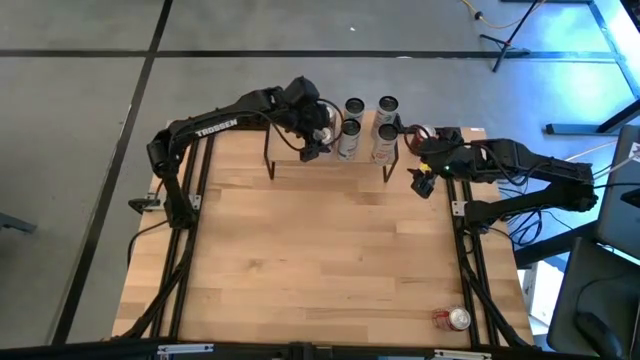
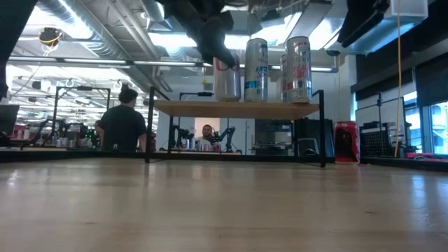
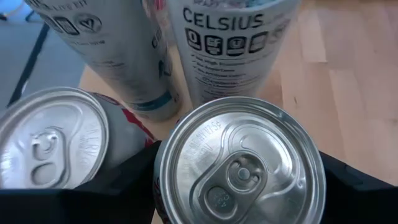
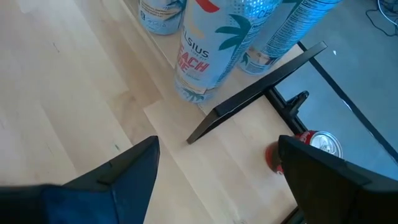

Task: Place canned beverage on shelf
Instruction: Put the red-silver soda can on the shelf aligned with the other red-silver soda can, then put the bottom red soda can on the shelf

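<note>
The shelf [image 1: 300, 165] is a small wood-topped rack on black legs at the table's far edge. Several tall silver cans [image 1: 383, 143] stand on its right half. My left gripper [image 1: 318, 138] reaches in from the left and is shut on another silver can [image 3: 239, 165], close beside the standing cans. In the low view this can [image 2: 227, 78] is upright with its bottom at the shelf top. My right gripper [image 4: 217, 180] hangs open over the table just right of the shelf [image 4: 261, 81], with nothing between its fingers. My left gripper pinches the can's side wall just below its top rim [image 3: 163, 180] between its two fingers [image 3: 124, 183], one on each side. The fingers slant down at it from the table's left. The can is upright; its bottom seems to rest on the shelf top.
A red can [image 1: 452, 318] stands on the table near its front right corner. Another red can [image 4: 311, 146] stands by the shelf's right end, close to my right gripper. The wide wooden tabletop [image 1: 320, 260] lies bare in front of the shelf. People sit in the room behind [image 2: 126, 122].
</note>
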You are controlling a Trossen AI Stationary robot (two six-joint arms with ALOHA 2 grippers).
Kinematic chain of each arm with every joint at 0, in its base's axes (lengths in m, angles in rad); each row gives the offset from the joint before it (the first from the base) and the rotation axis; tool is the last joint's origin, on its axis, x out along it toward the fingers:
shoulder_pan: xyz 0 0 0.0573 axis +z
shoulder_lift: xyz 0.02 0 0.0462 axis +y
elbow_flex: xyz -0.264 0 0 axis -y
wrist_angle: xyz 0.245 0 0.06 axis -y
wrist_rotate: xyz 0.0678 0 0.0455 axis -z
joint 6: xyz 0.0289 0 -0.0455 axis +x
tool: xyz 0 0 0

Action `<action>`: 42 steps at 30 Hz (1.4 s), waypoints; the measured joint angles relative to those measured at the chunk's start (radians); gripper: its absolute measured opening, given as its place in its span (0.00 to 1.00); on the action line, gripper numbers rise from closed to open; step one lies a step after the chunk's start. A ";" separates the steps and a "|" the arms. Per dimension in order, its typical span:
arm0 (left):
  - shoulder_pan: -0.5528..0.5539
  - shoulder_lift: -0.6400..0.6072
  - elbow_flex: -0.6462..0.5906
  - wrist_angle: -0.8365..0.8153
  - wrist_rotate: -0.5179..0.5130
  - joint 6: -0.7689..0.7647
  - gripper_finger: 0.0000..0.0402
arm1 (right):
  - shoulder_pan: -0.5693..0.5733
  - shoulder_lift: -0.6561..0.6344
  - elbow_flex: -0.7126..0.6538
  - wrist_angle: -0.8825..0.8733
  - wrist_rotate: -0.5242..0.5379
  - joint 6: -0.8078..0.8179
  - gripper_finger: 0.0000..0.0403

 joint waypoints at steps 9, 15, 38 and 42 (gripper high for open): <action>-0.002 -0.005 0.000 0.008 -0.008 0.008 0.78 | 0.000 0.000 0.000 0.000 0.000 0.023 0.78; -0.006 -0.008 0.008 0.034 -0.009 0.010 0.83 | 0.000 0.000 0.000 0.000 0.000 0.023 0.78; -0.086 -0.008 0.381 -0.035 -0.061 -0.104 0.84 | 0.002 0.001 0.000 0.035 -0.174 0.124 0.78; -0.154 -0.007 0.381 -0.056 -0.060 -0.104 0.84 | 0.054 0.001 0.000 0.036 -0.348 0.240 0.78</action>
